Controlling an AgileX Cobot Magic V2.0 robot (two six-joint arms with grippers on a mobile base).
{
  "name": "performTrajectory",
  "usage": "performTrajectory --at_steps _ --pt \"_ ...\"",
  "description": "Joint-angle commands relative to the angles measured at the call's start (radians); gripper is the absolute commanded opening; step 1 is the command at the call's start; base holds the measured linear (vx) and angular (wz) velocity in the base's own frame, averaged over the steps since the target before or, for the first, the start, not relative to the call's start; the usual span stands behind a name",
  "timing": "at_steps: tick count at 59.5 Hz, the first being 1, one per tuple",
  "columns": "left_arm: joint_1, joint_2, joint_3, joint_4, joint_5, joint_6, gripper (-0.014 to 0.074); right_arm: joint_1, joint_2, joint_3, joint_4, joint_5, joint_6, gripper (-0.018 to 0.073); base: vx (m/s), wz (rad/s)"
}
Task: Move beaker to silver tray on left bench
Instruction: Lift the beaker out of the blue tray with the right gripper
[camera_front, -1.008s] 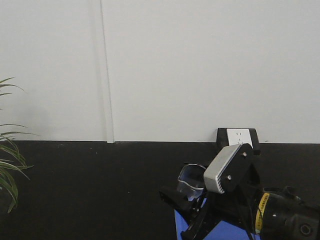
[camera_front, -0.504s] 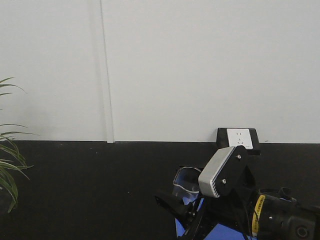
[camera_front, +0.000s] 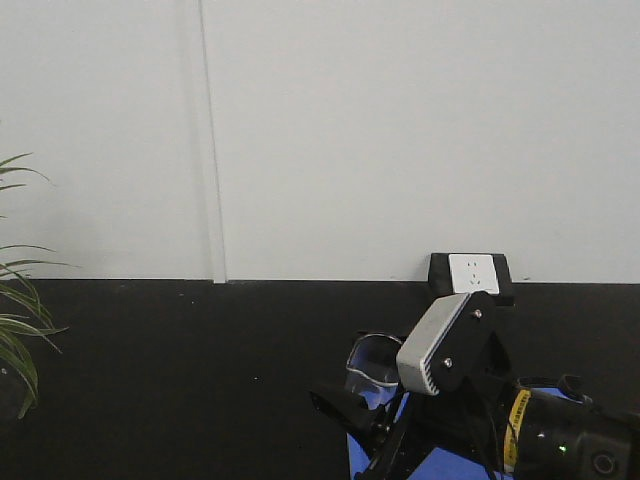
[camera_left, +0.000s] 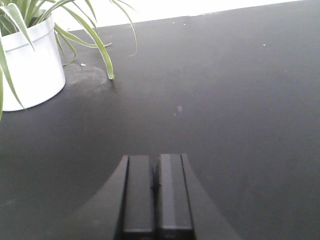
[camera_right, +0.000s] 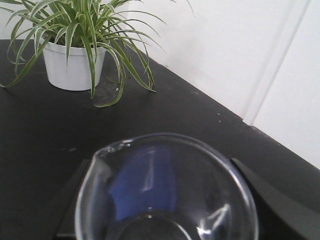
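Since a second ago the right arm has carried the beaker (camera_front: 372, 362) a little leftward and lower in the front view, with almost no further shift over the last half second. The right gripper (camera_front: 368, 392) clamps the small clear glass vessel, its two black fingers pressed to opposite sides of the wall. The wrist view looks out across the bench over the beaker, with the pouring lip at upper left.

The beaker is held upright, which suits carrying glassware. It hangs above the edge of a blue tray (camera_front: 452, 466), whose colour shows through the glass, with the black bench (camera_left: 240, 100) beyond.

The silver tray appears in no view, so the transfer looks to be in its carrying stage, with the set-down still ahead.

The left gripper (camera_left: 156, 165) is closed on itself, fingers flat together and holding nothing. It hovers over bare bench top near a potted plant (camera_left: 30, 70) in a white pot, apparently parked out of the way.

A wall socket (camera_front: 472, 275) sits where the bench meets the white wall.
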Motion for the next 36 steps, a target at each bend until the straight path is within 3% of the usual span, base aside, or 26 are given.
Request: performTrajectory --at_steps 1,36 --pt "-0.005 -0.007 0.020 -0.003 -0.076 -0.001 0.0001 -0.001 -0.034 -0.036 0.026 -0.049 -0.001 -0.0011 -0.09 -0.04" --pt "-0.005 -0.007 0.020 -0.003 -0.076 -0.001 0.0001 -0.001 -0.034 -0.036 0.027 -0.048 -0.001 -0.0011 -0.21 -0.07"
